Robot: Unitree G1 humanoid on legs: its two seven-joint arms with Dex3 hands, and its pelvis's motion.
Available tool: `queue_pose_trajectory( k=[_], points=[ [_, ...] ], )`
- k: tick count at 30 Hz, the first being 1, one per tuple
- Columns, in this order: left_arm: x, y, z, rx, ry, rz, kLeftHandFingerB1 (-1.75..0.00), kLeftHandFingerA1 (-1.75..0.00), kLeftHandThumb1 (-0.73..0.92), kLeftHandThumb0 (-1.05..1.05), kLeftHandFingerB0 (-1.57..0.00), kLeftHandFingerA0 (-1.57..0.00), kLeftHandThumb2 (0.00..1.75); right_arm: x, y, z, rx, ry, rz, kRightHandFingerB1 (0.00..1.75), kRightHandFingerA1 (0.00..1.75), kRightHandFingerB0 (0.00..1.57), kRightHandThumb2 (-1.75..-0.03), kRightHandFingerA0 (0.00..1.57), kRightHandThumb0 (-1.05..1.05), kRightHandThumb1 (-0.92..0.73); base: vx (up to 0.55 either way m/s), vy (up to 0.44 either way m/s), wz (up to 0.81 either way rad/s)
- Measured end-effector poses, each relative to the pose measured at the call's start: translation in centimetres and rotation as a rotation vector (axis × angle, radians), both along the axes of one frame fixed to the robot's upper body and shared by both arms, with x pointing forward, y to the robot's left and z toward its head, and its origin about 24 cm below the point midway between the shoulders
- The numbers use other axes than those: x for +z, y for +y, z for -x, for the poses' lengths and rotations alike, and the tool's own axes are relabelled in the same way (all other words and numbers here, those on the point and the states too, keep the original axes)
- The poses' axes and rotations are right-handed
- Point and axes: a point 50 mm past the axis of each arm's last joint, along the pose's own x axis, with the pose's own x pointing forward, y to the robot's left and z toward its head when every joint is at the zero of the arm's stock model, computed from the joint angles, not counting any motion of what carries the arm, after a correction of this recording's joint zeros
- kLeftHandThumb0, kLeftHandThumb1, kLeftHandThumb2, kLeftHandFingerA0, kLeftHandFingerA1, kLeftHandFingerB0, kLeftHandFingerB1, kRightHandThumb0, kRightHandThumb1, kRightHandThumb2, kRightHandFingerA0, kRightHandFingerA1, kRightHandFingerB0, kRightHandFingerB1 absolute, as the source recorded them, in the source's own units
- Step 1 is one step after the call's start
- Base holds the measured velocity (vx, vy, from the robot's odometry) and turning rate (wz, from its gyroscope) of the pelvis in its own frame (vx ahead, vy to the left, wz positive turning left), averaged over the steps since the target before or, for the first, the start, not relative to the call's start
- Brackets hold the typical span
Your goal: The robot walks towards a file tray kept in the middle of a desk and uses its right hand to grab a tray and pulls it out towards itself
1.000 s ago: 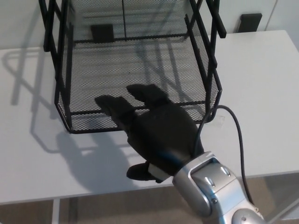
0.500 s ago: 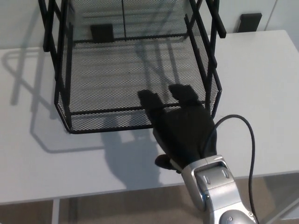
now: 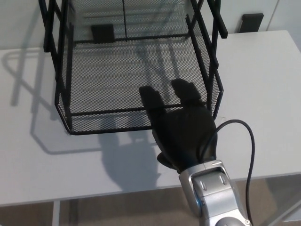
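A black wire-mesh file tray [image 3: 94, 70] stands in the middle of the white desk [image 3: 263, 94], its frame posts rising out of the top of the picture. My right hand [image 3: 181, 125] reaches in from the lower right and lies over the right part of the tray's front rim [image 3: 108, 112]. Two fingers [image 3: 150, 96] stretch apart past the rim and over the mesh floor, not curled around the wire. The thumb [image 3: 164, 160] stays outside the tray, low above the desk. My left hand does not show.
A black cable [image 3: 251, 141] loops from my right wrist over the desk's right side. A small black block [image 3: 252, 21] stands at the desk's back edge, and another [image 3: 102, 32] shows through the mesh. The desk's front edge [image 3: 94, 197] runs just below my hand.
My right hand has moved right along the tray's front rim, from its middle to its right part. In the last half second it has barely shifted. The tray has stayed put.
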Motion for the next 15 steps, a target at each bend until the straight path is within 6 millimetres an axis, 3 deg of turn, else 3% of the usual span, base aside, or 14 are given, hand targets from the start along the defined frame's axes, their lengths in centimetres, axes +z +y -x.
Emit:
queue_pose_trajectory(
  k=[1,2,3,4,5,6,7,8,9,12,13,15],
  points=[
    [0.0,0.0,0.0,-0.002,0.0,0.001,-0.38,-0.41,0.52,-0.51,-0.57,-0.66,0.57,0.0,0.0,0.0,0.0,0.0,-0.001,0.39,0.41,0.05,-0.54,0.0,-0.76,-0.41,0.0,0.0,0.0],
    [0.0,0.0,0.0,-0.005,-0.001,0.003,-0.38,-0.4,0.52,-0.51,-0.57,-0.66,0.57,0.0,0.0,0.0,0.0,0.0,-0.002,0.38,0.33,0.05,-0.67,0.02,-0.77,-0.32,0.0,0.0,0.0],
    [0.0,-0.1,0.0,-0.009,-0.001,0.005,-0.38,-0.4,0.52,-0.51,-0.58,-0.65,0.57,-0.1,0.0,0.0,-0.001,-0.001,-0.002,0.41,0.37,0.0,-0.79,0.0,-0.53,-0.28,0.0,0.0,0.0],
    [0.0,-0.1,0.0,-0.011,-0.002,0.005,-0.38,-0.4,0.52,-0.53,-0.58,-0.65,0.57,-0.2,0.0,0.0,-0.003,-0.001,0.0,0.4,0.38,0.0,-0.79,0.0,-0.54,-0.28,0.0,0.0,0.0],
    [0.0,-0.1,0.0,-0.014,-0.003,0.005,-0.38,-0.4,0.52,-0.52,-0.58,-0.64,0.57,-0.3,0.0,0.0,-0.005,0.001,0.003,0.38,0.39,0.06,-0.66,0.02,-0.78,-0.3,0.0,0.0,0.0],
    [0.0,-0.1,0.0,-0.017,-0.004,0.004,-0.38,-0.4,0.52,-0.52,-0.58,-0.64,0.57,-0.5,-0.1,-0.1,-0.009,0.004,0.008,0.36,0.4,0.06,-0.67,0.02,-0.79,-0.32,0.0,0.0,0.0],
    [0.0,-0.1,0.0,-0.019,-0.005,0.004,-0.38,-0.4,0.52,-0.53,-0.57,-0.64,0.57,-0.6,-0.1,-0.1,-0.013,0.006,0.012,0.36,0.45,0.07,-0.53,0.01,-0.76,-0.4,0.0,0.0,0.0],
    [0.0,-0.1,0.0,-0.021,-0.007,0.004,-0.38,-0.4,0.52,-0.53,-0.57,-0.64,0.57,-0.8,-0.2,-0.2,-0.018,0.01,0.018,0.35,0.44,0.07,-0.53,0.01,-0.77,-0.42,0.0,0.0,0.0],
    [0.0,-0.1,-0.1,-0.022,-0.007,0.003,-0.38,-0.4,0.52,-0.53,-0.57,-0.64,0.57,-1.0,-0.3,-0.3,-0.022,0.012,0.022,0.34,0.38,0.08,-0.68,0.04,-0.82,-0.34,0.0,0.0,0.0],
    [0.1,-0.1,-0.2,-0.027,-0.01,0.0,-0.38,-0.4,0.52,-0.53,-0.56,-0.64,0.57,-1.3,-0.4,-0.4,-0.031,0.021,0.033,0.33,0.38,0.09,-0.67,0.05,-0.8,-0.33,0.0,0.0,0.0],
    [0.1,-0.1,-0.2,-0.029,-0.01,-0.001,-0.37,-0.4,0.52,-0.53,-0.56,-0.65,0.57,-1.3,-0.5,-0.5,-0.033,0.023,0.035,0.33,0.42,0.12,-0.53,0.06,-0.77,-0.39,0.0,0.0,0.0],
    [0.1,-0.1,-0.2,-0.032,-0.009,-0.002,-0.38,-0.4,0.52,-0.53,-0.57,-0.65,0.57,-1.4,-0.6,-0.6,-0.039,0.021,0.034,0.33,0.42,0.09,-0.53,0.04,-0.77,-0.4,0.0,0.0,0.0]
  ],
)
